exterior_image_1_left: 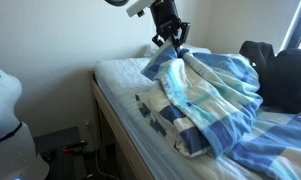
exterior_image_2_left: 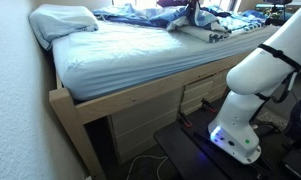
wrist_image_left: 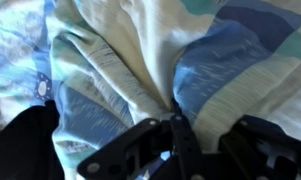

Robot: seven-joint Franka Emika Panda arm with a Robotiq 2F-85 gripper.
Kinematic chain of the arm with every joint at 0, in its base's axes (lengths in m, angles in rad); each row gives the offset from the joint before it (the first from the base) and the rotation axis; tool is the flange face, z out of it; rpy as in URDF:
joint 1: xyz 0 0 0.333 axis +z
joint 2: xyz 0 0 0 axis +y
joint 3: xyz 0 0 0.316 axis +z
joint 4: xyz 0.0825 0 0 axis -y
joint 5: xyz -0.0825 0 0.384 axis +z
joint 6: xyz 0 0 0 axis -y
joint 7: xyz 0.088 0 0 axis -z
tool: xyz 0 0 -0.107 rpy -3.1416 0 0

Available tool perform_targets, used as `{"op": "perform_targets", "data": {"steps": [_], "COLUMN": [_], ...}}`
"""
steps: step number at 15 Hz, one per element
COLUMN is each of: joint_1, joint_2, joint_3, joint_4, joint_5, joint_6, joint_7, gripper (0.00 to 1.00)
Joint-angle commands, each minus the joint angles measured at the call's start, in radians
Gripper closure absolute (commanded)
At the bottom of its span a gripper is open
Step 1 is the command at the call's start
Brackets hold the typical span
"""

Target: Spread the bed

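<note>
The wooden-framed bed (exterior_image_1_left: 108, 120) (exterior_image_2_left: 120, 95) has a white quilted sheet (exterior_image_2_left: 130, 50) and a white pillow (exterior_image_2_left: 62, 20) at one end. The blue, light-blue and white striped blanket (exterior_image_1_left: 215, 95) (wrist_image_left: 140, 60) lies bunched on the mattress. My gripper (exterior_image_1_left: 171, 42) (wrist_image_left: 175, 125) is shut on a pinched fold of the blanket and holds that corner lifted above the mattress. In an exterior view the gripper (exterior_image_2_left: 194, 14) sits at the far end of the bed over the bundled blanket (exterior_image_2_left: 205, 25).
A black bundle of cloth (exterior_image_1_left: 275, 75) lies on the bed behind the blanket. The robot's white base (exterior_image_2_left: 255, 85) stands beside the bed on a black stand. A white rounded object (exterior_image_1_left: 5, 120) stands near the bed's corner. A wall runs behind the bed.
</note>
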Motion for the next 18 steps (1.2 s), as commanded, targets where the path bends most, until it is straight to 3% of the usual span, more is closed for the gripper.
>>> {"op": "perform_targets", "data": {"steps": [1, 18], "joint_1": [0.043, 0.166], "joint_2": [-0.035, -0.015], "joint_3": [0.022, 0.075], "joint_4": [-0.008, 0.045], "joint_5": [0.065, 0.255], "joint_6": [-0.034, -0.074], "joint_7": [-0.054, -0.285], "gripper": [0.97, 0.97]}}
